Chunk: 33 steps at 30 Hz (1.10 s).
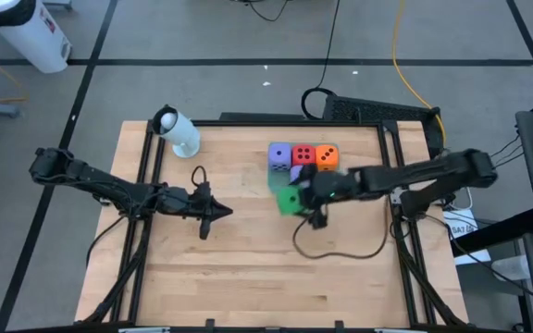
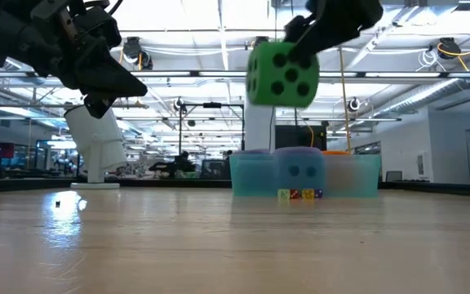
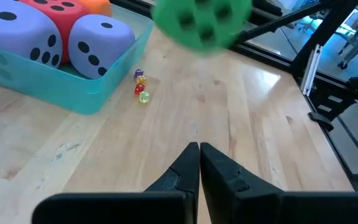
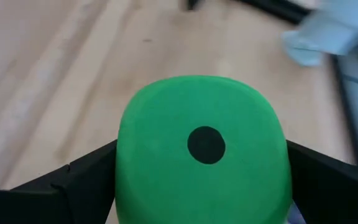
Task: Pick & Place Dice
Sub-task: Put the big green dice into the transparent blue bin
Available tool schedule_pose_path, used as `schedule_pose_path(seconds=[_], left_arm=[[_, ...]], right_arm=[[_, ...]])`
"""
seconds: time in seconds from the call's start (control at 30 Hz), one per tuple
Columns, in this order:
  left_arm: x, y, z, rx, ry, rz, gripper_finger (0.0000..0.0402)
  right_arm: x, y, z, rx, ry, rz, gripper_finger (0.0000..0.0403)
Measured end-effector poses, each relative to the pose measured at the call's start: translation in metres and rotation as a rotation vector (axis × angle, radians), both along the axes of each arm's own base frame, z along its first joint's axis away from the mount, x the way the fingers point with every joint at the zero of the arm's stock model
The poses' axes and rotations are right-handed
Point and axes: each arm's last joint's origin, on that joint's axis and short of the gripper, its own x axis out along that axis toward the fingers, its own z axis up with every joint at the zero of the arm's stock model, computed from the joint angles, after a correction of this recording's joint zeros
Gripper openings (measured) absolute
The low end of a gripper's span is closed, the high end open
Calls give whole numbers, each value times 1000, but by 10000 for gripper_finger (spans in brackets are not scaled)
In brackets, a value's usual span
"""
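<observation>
Two dark fingers of the right gripper [image 4: 204, 168] pinch the green die [image 4: 202, 149], one finger on each side of it. The face with one black dot looks back at the wrist camera. From the low camera, the green die [image 2: 282, 73] hangs high in the air, well above the table [image 2: 219, 245] and touching nothing else. It sits above the near edge of the green tray [image 2: 255, 178].

Seen from above, the green die [image 1: 288, 201] is just in front of the tray, by the corner nearest the middle of the table. Inside the tray lie four more dice. One purple die [image 1: 278, 154], the red die [image 1: 303, 155] and the orange die [image 1: 327, 156] make a row along the far side of the tray. A second purple die [image 1: 296, 173] sits in the row closer to the green die.

Four tiny dice [image 3: 141, 86], purple, orange, red and yellow-green, lie on the wood just beside the tray.

Far from the tray, on the other side of the table, the left gripper [image 3: 199, 149] waits up in the air with its fingers pressed together and nothing in them. A white camera [image 1: 178, 130] stands on the table beyond it.
</observation>
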Motion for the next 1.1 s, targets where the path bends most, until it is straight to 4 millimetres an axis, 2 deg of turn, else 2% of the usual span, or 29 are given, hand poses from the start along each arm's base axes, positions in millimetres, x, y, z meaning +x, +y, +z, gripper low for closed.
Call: schedule_pose_path(seconds=[0.17,0.27,0.37,0.57,0.8,0.97,1.1], left_arm=[[0,1,0,11,-2,29,21],[0,2,0,20,-5,60,21],[0,3,0,28,-7,83,21],[0,3,1,27,-10,93,21],[0,3,0,34,-9,92,21],[0,3,0,57,-8,84,21],[0,3,0,66,-8,81,21]], right_arm=[[-28,-30,28,-43,-59,-126,391],[-32,-48,36,-43,-113,-196,391],[-28,-63,37,-53,-146,-243,391],[-2,-88,10,-12,-93,-242,391],[28,-102,-35,-18,-23,-244,391],[40,-106,-52,-17,-9,-247,391],[44,-107,-59,4,5,-263,391]])
